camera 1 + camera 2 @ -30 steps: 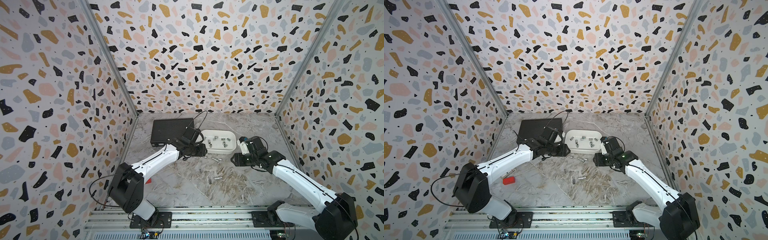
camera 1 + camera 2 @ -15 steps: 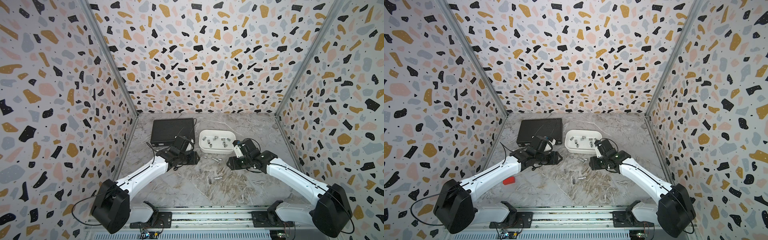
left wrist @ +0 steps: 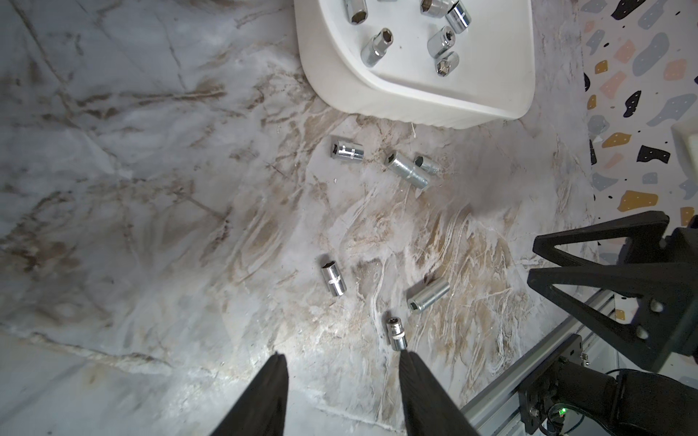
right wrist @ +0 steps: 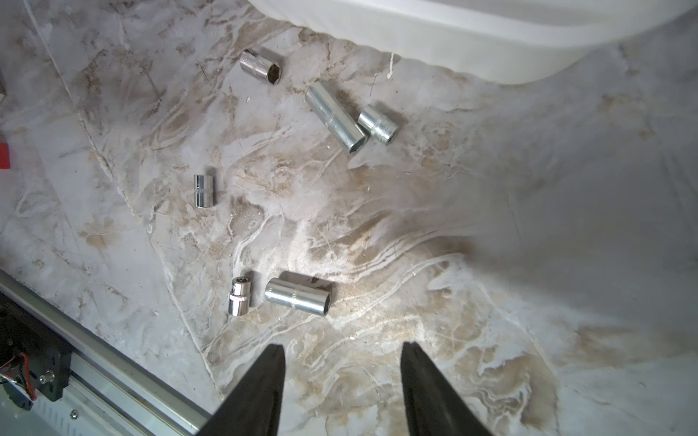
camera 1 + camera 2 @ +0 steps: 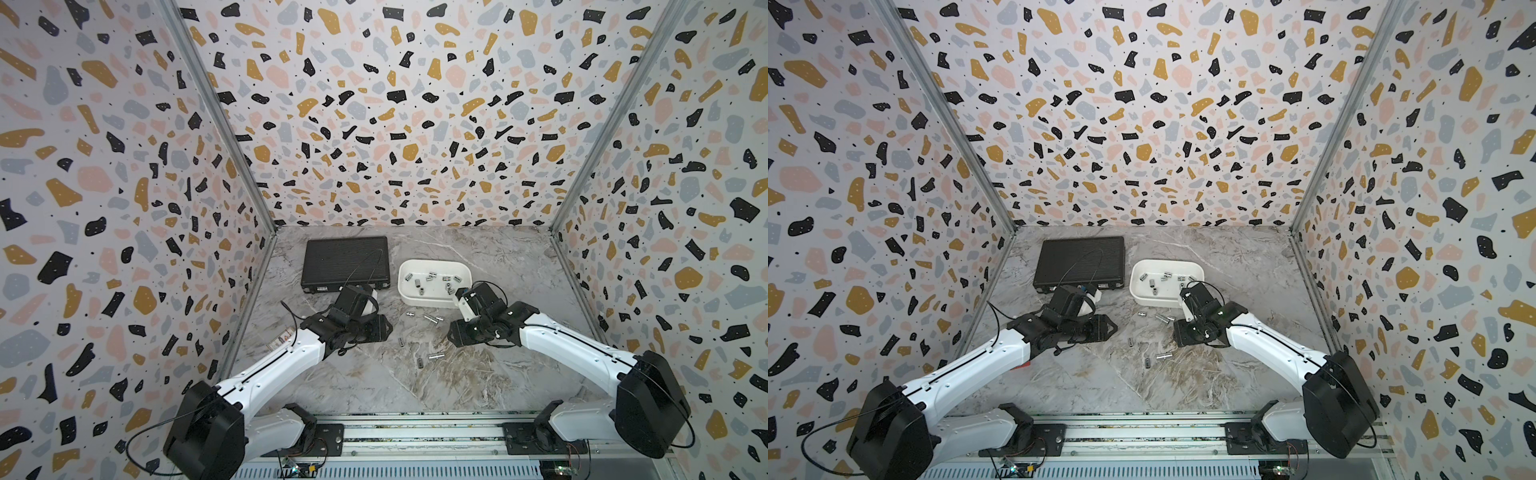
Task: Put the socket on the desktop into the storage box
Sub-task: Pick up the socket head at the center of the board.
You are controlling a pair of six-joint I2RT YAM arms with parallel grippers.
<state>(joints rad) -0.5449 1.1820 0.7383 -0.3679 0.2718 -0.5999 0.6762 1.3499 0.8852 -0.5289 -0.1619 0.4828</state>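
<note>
Hovering low with jaws apart and empty, the left gripper (image 3: 342,355) and right gripper (image 4: 342,345) flank six loose sockets (image 4: 297,296) on the desktop (image 4: 491,226), probably lining up picks; the storage box (image 3: 415,102) sits just beyond, several sockets inside, handy for short carries.

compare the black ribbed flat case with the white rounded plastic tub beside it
The black ribbed case is closed, its contents hidden; the white plastic tub is open and holds several metal sockets. The case is larger and ribbed; the tub smaller and smooth-walled. Both rest on the marble desktop.
</note>
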